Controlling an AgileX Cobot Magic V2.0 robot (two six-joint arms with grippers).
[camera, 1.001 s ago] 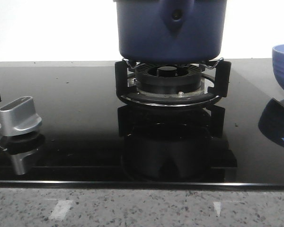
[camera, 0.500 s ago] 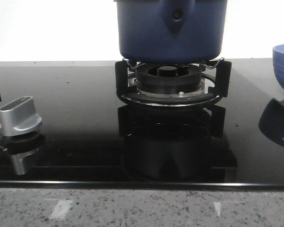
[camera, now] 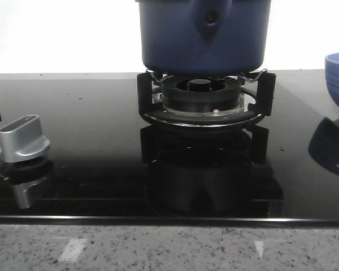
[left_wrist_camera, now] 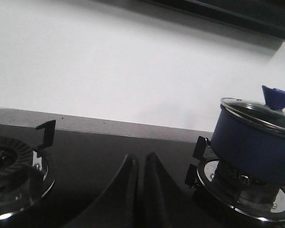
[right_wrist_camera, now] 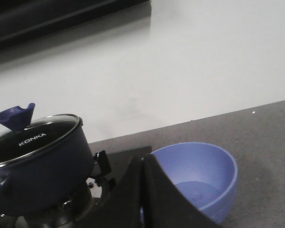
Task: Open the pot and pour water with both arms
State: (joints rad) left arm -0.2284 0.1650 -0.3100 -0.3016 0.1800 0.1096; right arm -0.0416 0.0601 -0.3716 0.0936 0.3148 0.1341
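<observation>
Both tools, left tool and right tool, stay closed and empty, nothing has moved lately, so the pot on the burner mid-counter remains lidded, task unstarted

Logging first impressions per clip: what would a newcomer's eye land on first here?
The dark navy pot, glass lid on, sits on the burner grate at centre. A lighter blue bowl waits on the counter to its right, and a silver knob stands at front left. Both claws look shut, holding nothing.
</observation>
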